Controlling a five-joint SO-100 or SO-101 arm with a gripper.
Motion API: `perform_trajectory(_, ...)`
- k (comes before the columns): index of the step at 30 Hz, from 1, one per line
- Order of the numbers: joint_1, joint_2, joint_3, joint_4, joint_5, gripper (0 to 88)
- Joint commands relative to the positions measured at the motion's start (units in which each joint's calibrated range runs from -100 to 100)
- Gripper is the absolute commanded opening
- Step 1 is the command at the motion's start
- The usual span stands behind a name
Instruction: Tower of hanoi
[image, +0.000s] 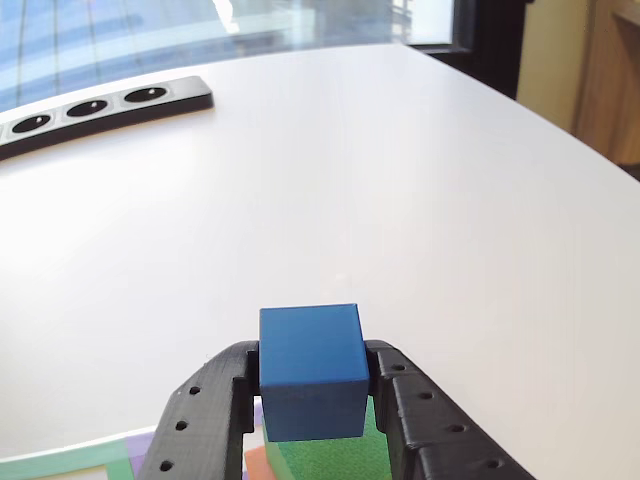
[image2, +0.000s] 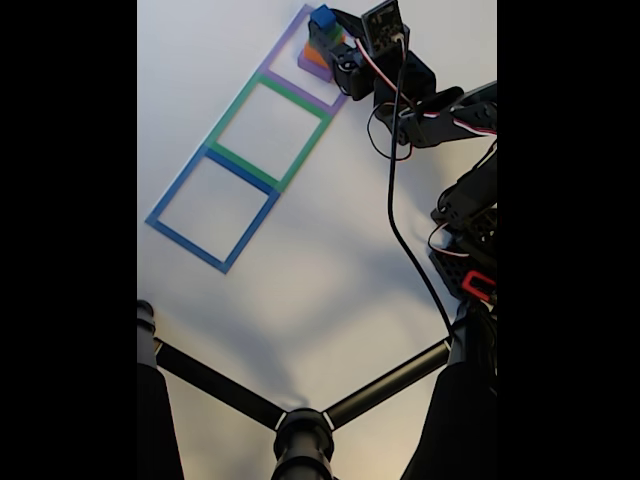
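In the other view my black gripper (image: 312, 368) is shut on the small blue cube (image: 310, 355), one finger pressed against each side. Right below the cube lies the green block (image: 330, 460), with an orange block (image: 255, 463) showing under it at the left. I cannot tell whether the cube still touches the green block. In the fixed view the tower stands at the top: blue cube (image2: 321, 17), green block (image2: 334, 36), orange block (image2: 315, 53), and purple base (image2: 312, 69). The gripper (image2: 326, 20) reaches it from the right.
Three taped square outlines run diagonally on the white table: purple (image2: 300, 20) around the tower, green (image2: 303, 148) and blue (image2: 160, 225). A black power strip (image: 100, 108) lies far left in the other view. Black tripod legs (image2: 215, 385) cross the bottom. The table's edge (image: 560, 130) curves off to the right.
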Motion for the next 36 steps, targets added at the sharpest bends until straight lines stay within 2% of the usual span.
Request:
perform_trajectory(1,-2.2,-10.7,-2.0,8.1,0.4,2.8)
perform_trajectory(5,-3.4,-21.4,-7.0,25.0,0.4,2.7)
perform_trajectory(9,-3.8,-31.0,-16.2,46.9,0.4,2.6)
perform_trajectory(17,-3.4,-38.8,-49.6,100.0,0.4,2.6)
perform_trajectory(21,-3.9,-38.9,-64.5,119.0,0.4,2.6)
perform_trajectory(27,-5.8,-43.0,-70.2,130.5,0.4,2.5)
perform_trajectory(36,-11.3,-43.5,-68.4,134.4,0.4,2.7)
